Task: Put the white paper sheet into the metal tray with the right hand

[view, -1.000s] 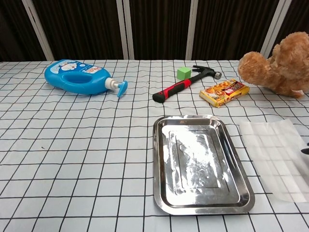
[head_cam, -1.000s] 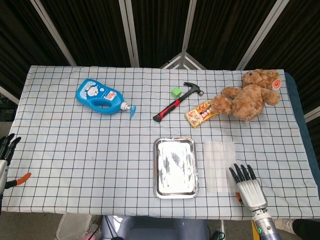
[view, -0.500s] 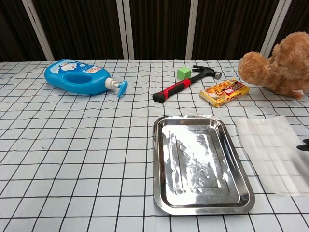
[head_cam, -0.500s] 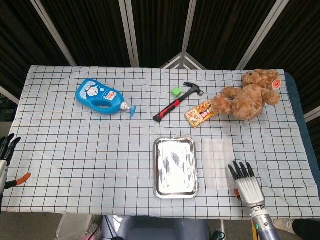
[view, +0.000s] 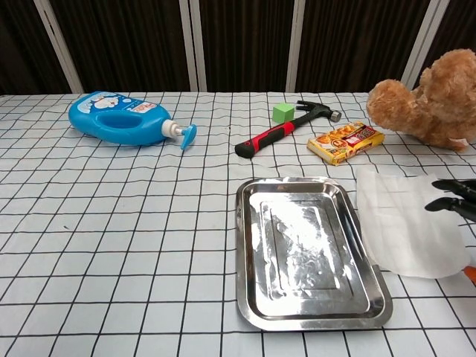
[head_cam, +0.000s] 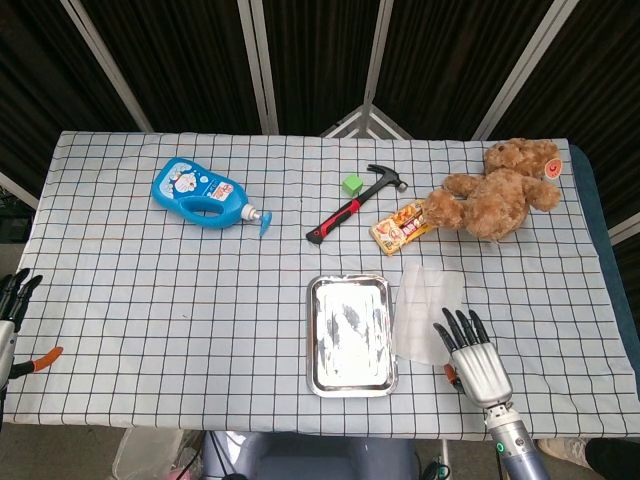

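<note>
Head view: right hand point(head_cam: 470, 360), fingers spread flat, moves the paper by its near right corner, just right of the tray point(head_cam: 349, 377). Left hand point(head_cam: 12, 300) idles open, far left.
Chest view: paper point(view: 398, 223) overlaps the tray's point(view: 312, 318) right rim; fingertips point(view: 445, 202) are raised above it.

No words, numbers or brand names can be made out anywhere. The blue bottle point(head_cam: 200, 193), well away from the right hand point(head_cam: 473, 362) on the far left part of the desk point(head_cam: 150, 300), bears a label with a cartoon figure, but its lettering is too small to read. The snack packet point(view: 346, 142), beyond the right hand and nearer to it than the bottle, has printed red and yellow packaging whose writing is also blurred past reading.
</note>
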Tool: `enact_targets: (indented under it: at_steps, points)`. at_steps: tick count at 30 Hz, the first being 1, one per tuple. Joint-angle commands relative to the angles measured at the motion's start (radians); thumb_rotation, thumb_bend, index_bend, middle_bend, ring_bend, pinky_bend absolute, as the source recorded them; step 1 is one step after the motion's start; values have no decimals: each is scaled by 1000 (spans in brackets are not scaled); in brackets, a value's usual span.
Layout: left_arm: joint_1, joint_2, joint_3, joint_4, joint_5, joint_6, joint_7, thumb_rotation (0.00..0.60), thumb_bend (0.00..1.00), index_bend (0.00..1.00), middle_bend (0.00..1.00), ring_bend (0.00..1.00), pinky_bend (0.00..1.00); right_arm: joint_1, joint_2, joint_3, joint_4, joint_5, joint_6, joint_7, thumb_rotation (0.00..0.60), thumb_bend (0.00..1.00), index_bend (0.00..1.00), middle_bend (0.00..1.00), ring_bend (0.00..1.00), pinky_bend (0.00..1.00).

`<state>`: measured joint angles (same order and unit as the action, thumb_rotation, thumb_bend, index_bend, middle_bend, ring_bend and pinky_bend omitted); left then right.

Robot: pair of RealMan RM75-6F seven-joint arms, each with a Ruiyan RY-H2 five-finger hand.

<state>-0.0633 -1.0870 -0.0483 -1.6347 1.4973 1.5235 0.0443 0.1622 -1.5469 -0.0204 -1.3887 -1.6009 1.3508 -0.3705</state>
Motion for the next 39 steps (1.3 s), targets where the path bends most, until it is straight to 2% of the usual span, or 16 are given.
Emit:
enact_targets:
  at_steps: [1, 7, 10, 22, 27, 31, 35, 39]
  points:
    - [1, 1, 0, 1, 0, 1, -3, 600, 0, 0, 0, 0, 0, 4, -8, 6, 0, 8, -6, -4, 600, 507, 255, 45, 0, 0]
    - [2, 3, 1, 2, -1, -1, -9, 600, 0, 0, 0, 0, 0, 16, -26, 25, 6, 33, -18, 7, 600, 553, 428, 95, 0, 0]
    - [2, 3, 1, 3, -1, 0, -13, 600, 0, 0, 0, 0, 0, 20, -30, 32, 4, 45, -24, 11, 600, 560, 476, 111, 0, 0]
    - [1, 5, 0, 9, -3, -3, -22, 600, 0, 0, 0, 0, 0, 21, -23, 22, 5, 33, -4, 30, 600, 562, 565, 141, 0, 0]
    - [1, 6, -1, 7, -9, -7, -31, 600, 0, 0, 0, 0, 0, 23, 0, 27, -23, 12, 27, 78, 600, 564, 620, 165, 0, 0]
    - [0, 8, -2, 6, -10, -8, -33, 600, 0, 0, 0, 0, 0, 26, 31, 32, -47, -2, 47, 117, 600, 565, 626, 168, 0, 0]
    - [0, 7, -2, 6, -8, -7, -31, 600, 0, 0, 0, 0, 0, 34, 57, 57, -91, -8, 73, 165, 600, 566, 626, 168, 0, 0]
    - [0, 5, -2, 7, -7, -7, -29, 600, 0, 0, 0, 0, 0, 51, 98, 103, -268, -1, 91, 245, 600, 571, 631, 173, 0, 0]
